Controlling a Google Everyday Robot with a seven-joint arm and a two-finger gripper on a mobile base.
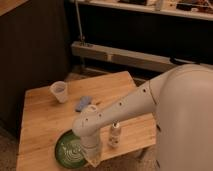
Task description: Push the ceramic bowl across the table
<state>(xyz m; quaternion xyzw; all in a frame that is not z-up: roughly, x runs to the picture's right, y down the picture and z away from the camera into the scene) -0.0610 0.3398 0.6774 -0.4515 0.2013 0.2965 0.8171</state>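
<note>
The ceramic bowl (70, 149), dark green with pale swirl lines inside, sits at the near edge of the light-wood table (45, 112). My white arm reaches from the right across the table's near side and bends down at the wrist. The gripper (91, 158) hangs at the bowl's right rim, low by the table's front edge. Its tips are hidden under the wrist housing, so contact with the bowl cannot be told.
A small white cup (59, 91) stands at the table's far left. A blue object (83, 103) lies near the middle. A small pale bottle (114, 135) stands right of the gripper. A dark shelf unit with a metal rail (125, 56) runs behind the table.
</note>
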